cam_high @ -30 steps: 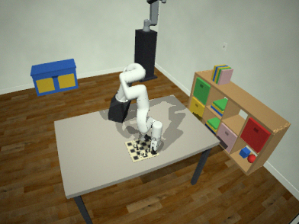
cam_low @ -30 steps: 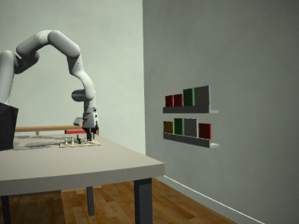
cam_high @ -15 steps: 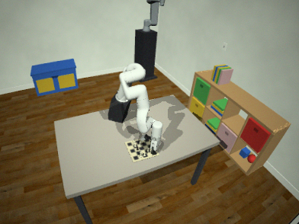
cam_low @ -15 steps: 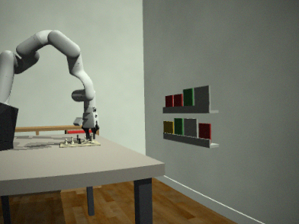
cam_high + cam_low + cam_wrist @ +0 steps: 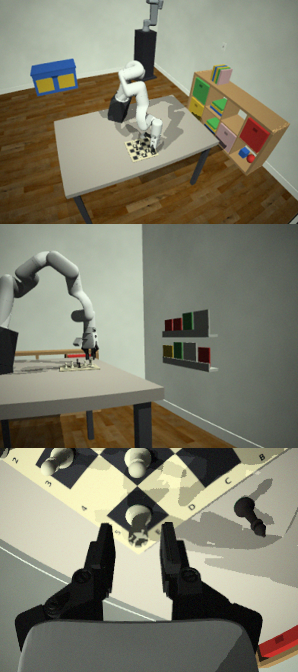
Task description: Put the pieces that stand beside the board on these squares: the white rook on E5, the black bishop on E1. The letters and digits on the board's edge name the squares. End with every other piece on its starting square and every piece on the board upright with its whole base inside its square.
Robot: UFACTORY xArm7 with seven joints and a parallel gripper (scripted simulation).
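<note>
Claw (image 5: 136, 544) partly open, gripping nothing, above a white piece (image 5: 137, 515) standing on an edge square at wrist-view centre (probably the rook, square unreadable). Black bishop (image 5: 249, 514) waits on the table (image 5: 220, 554), upper right: placement remaining.

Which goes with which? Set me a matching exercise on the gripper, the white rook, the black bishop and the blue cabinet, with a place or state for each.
Things:
1. gripper
2. white rook
3. black bishop
4. blue cabinet

Places or states:
A. on the table, beside the board
B. on the floor by the wall
C. open, holding nothing
D. upright on a dark square at the board's edge

Pairs: 1-C, 2-D, 3-A, 4-B
</note>
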